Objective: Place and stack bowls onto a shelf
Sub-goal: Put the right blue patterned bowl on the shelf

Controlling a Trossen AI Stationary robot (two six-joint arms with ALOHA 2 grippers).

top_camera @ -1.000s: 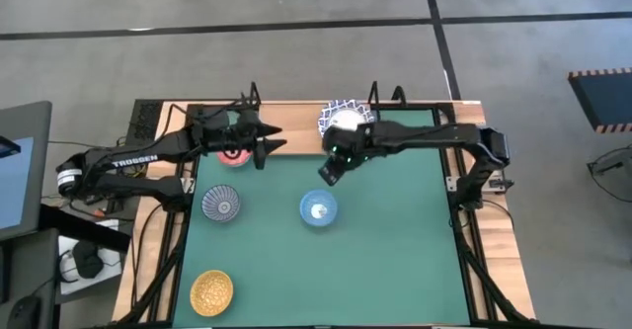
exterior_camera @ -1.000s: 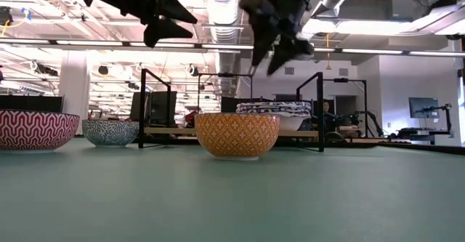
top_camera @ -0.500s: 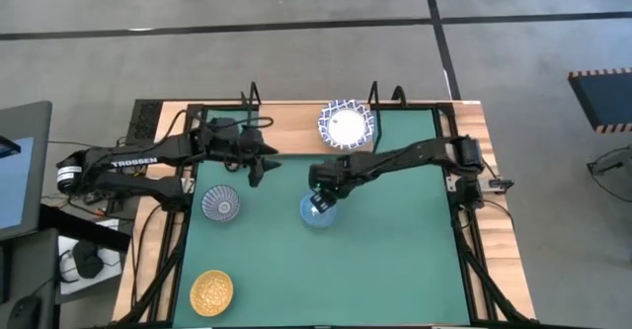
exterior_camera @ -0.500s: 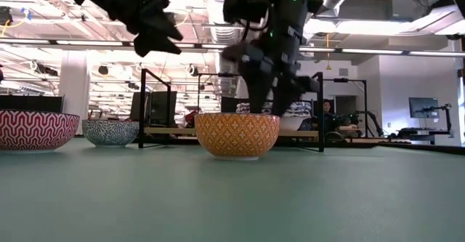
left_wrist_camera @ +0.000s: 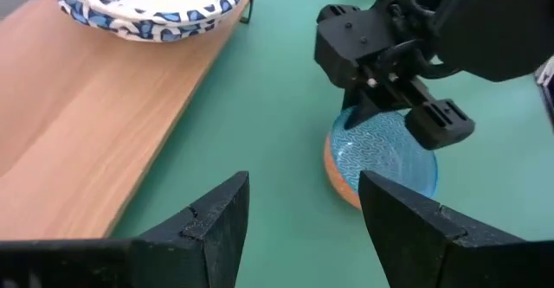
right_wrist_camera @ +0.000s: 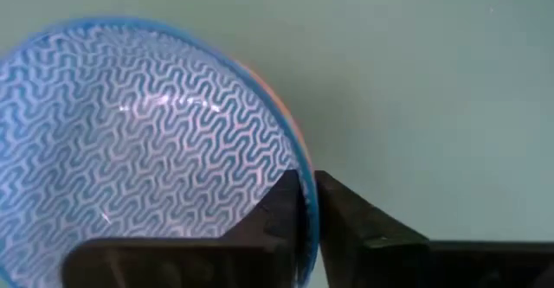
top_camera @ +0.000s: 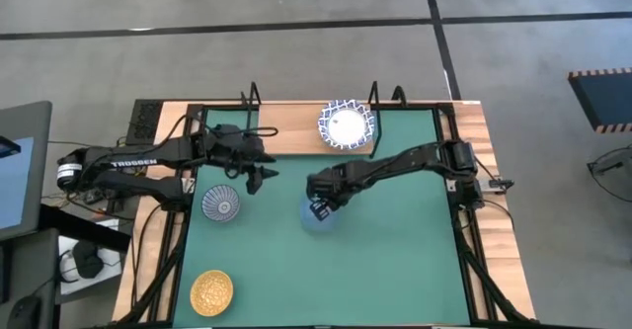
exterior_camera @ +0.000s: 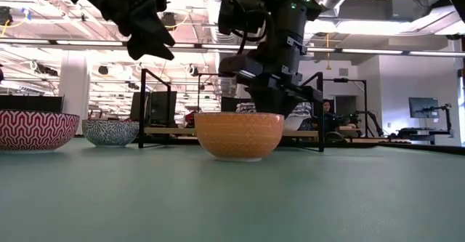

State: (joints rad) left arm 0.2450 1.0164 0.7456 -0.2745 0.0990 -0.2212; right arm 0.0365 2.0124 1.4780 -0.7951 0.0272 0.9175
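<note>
Right wrist view: light blue bowl (right_wrist_camera: 147, 141) rim pinched between closed fingers (right_wrist_camera: 346, 223), one inside the wall, one outside; rim grip suited to lifting.
Right gripper (top_camera: 318, 208): clamped on the bowl rim, bowl on the green mat (top_camera: 395, 260).
Left gripper (top_camera: 255, 174): jaws spread, holding nothing, hovering between shelf (top_camera: 286, 122) and patterned bowl (top_camera: 220, 205); kept clear of the working arm.
Shelf contents: white stack (top_camera: 346, 125) at right end, well beyond both grippers.
Yellow bowl (top_camera: 211, 290): untouched, near mat corner.
Change: right gripper lowered from above onto the rim; left gripper shifted slightly toward the mat.

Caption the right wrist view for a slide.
Right gripper pinches the rim of the light blue bowl on the green mat.
</note>
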